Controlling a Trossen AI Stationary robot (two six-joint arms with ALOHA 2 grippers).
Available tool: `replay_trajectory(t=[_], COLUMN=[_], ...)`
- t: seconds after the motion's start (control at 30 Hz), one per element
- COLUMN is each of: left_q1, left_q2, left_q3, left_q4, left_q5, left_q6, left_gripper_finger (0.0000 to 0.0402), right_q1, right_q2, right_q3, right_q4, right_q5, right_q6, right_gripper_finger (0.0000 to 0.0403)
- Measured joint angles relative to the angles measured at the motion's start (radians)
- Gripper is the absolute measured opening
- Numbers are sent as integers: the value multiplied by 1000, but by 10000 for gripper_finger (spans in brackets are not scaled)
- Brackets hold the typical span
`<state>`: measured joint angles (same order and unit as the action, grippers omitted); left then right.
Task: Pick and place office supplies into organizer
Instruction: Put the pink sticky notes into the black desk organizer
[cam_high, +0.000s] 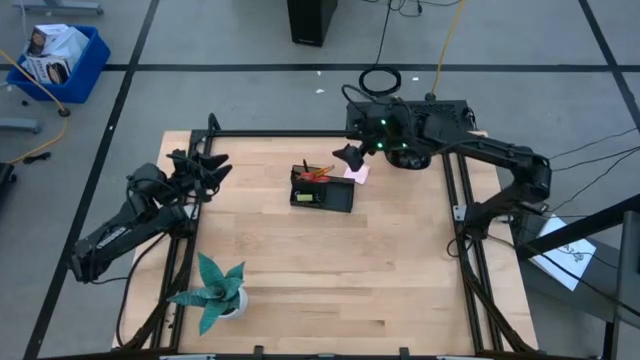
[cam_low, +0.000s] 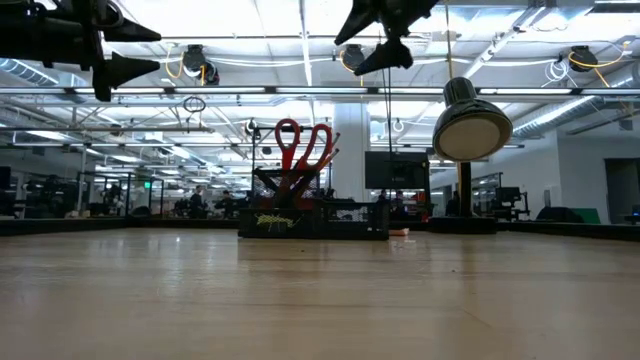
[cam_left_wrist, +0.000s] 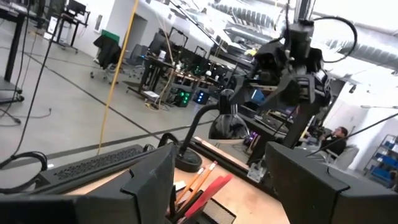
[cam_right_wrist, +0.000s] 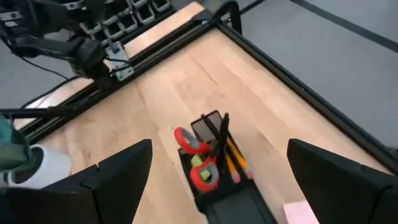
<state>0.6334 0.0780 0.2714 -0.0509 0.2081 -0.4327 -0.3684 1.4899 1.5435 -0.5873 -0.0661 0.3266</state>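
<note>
The black organizer stands mid-table, nearer the far edge. Red-handled scissors, orange pencils and a black pen stand upright in its taller section. A pink sticky-note pad lies flat on the table by the organizer's far right corner, also seen as the pad in the right wrist view. My right gripper hangs open, high above that corner, its fingers apart over the organizer. My left gripper is open and raised near the table's far left, pointing toward the organizer.
A black desk lamp with a round domed head stands past the organizer near the far right, under my right arm. A teal spiky plant in a white pot sits near the front left. Bare wood lies in front of the organizer.
</note>
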Motion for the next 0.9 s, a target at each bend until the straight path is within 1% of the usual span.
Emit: replay_trajectory(t=[0.1, 0.17, 0.23, 0.33, 0.37, 0.43, 0.5, 0.6, 0.7, 0.8, 0.9], left_q1=[0, 0, 0, 0, 0, 0, -1, -1, 0, 0, 0], left_q2=[0, 0, 0, 0, 0, 0, 0, 0, 0, 0, 0], left_q3=[0, 0, 0, 0, 0, 0, 0, 0, 0, 0, 0], left_q4=[0, 0, 0, 0, 0, 0, 0, 0, 1, 1, 1], left_q5=[0, 0, 0, 0, -1, -1, -1, -2, -4, -4, -3], left_q6=[15, 13, 12, 12, 12, 12, 12, 11, 11, 10, 10], left_gripper_finger=[255, 255, 255, 255, 255, 255, 255, 255, 255, 255, 255], right_q1=[-19, -20, -18, -24, -26, -30, -33, -14, 3, 18, 24], right_q2=[25, 31, 32, 46, 52, 69, 87, 129, 153, 175, 195], right_q3=[11, 14, 15, 17, 16, 16, 16, 16, 15, 15, 15], right_q4=[-2, -2, 2, 45, 45, 68, 66, 116, 102, 65, 46], right_q5=[-36, -8, 85, 269, 305, 327, 323, 300, 304, 348, 400], right_q6=[-30, -60, -92, -121, -130, -126, -67, 66, 152, 329, 422], right_gripper_finger=[364, 364, 364, 364, 364, 364, 364, 364, 364, 364, 364])
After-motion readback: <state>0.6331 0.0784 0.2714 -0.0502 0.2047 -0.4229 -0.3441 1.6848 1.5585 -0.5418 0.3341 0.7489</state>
